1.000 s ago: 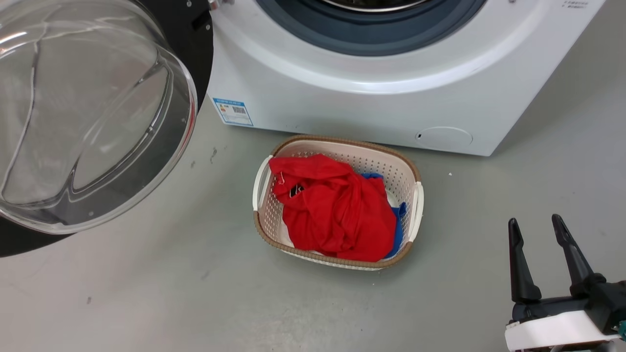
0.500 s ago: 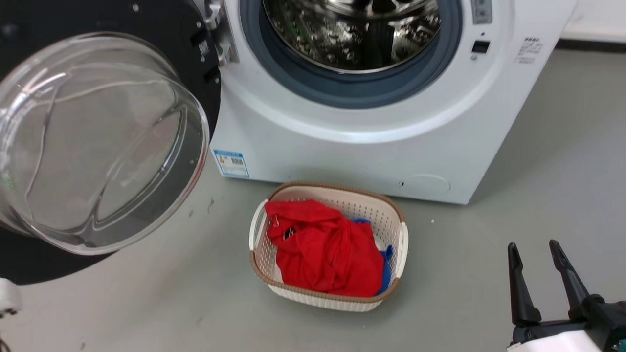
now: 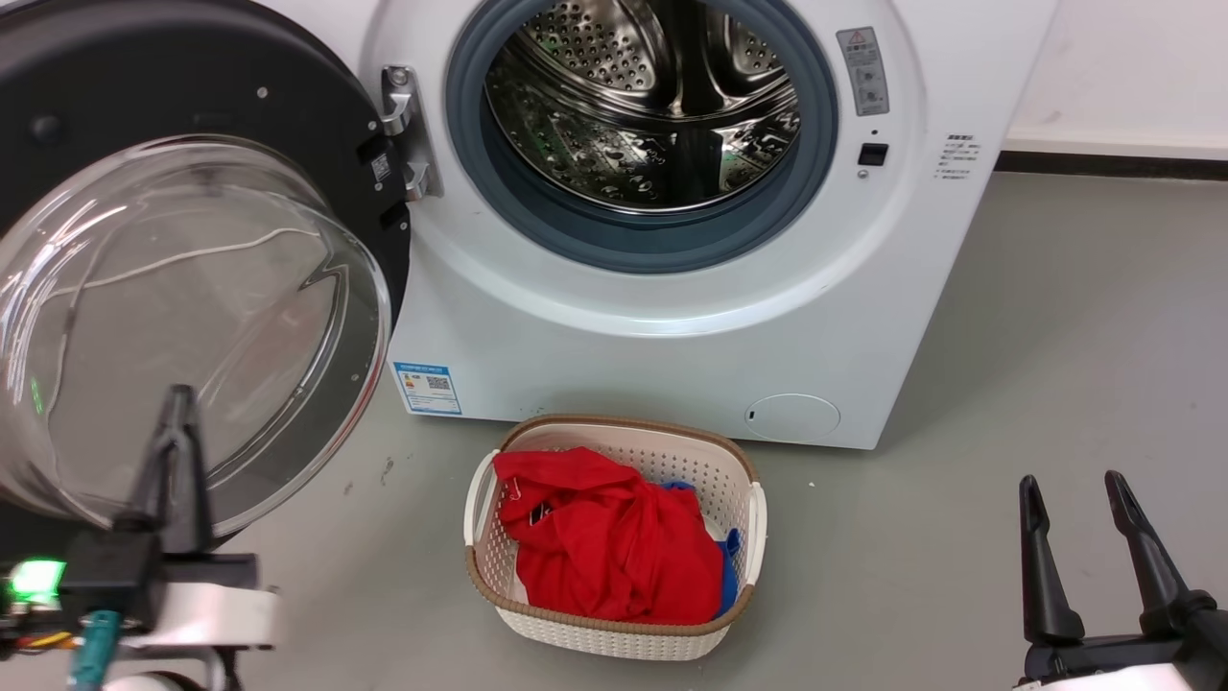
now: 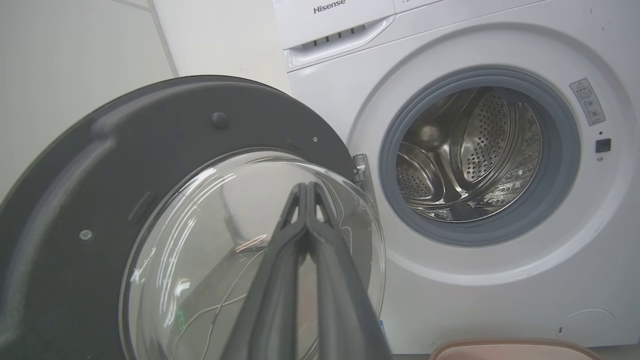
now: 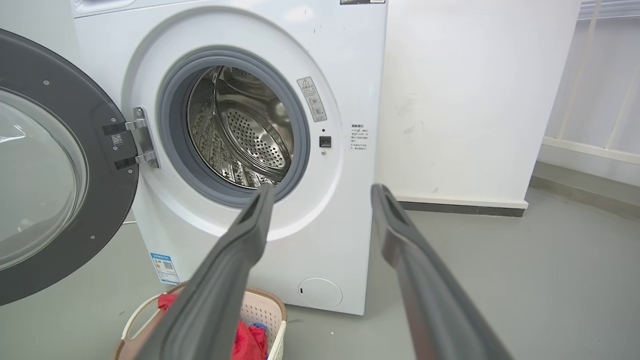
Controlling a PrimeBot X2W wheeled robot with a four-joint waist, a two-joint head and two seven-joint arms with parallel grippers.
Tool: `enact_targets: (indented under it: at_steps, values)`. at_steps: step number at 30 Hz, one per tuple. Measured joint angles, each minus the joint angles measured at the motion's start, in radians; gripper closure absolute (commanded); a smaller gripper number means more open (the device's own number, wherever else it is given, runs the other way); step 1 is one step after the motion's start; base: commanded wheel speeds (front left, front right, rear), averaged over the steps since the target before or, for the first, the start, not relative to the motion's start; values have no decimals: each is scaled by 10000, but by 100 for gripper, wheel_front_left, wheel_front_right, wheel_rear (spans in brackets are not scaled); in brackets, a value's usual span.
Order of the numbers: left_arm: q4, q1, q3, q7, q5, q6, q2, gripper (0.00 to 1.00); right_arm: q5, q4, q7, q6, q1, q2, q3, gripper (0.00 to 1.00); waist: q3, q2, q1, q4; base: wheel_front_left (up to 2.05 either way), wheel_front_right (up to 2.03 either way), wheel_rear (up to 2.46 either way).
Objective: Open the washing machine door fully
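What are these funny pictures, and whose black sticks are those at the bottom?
They come from a robot's three cameras. One sits on its head and looks down. One rides on each wrist and looks along that arm's jaws, which are the black sticks. In front stands a white washing machine with a shiny steel drum inside. The washing machine door, a black disc with a glass bowl in it, is swung open on the left. On the grey floor sits a basket with red clothes and a blue cloth. The left jaws are pressed shut, seen against the door's glass. The right jaws stand apart. Neither holds anything.
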Motion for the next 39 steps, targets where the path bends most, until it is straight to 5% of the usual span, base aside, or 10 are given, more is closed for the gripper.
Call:
enact_targets:
  at_steps: [21,22,23,24,39]
  values:
    - [1085,930,-1877,0,-255,33,-1365,100,257,-77,2,0,460,0,-54,0,-90,0,0,-520,0,0,0]
    - [1179,945,-1894,0,-255,48,-1367,84,257,-48,2,2,488,2,-63,0,-93,0,0,-518,0,0,0]
    - [1256,960,-1919,0,-255,69,-1369,36,259,-29,2,0,492,2,-69,0,-99,0,0,-519,0,0,0]
    - [1281,979,-1937,0,-249,115,-1377,0,268,-15,2,0,492,2,-81,0,-104,0,0,-518,0,0,0]
    - [1220,1174,-2027,0,-94,443,-1398,0,357,186,2,2,593,2,-58,0,-212,0,0,-488,0,0,0]
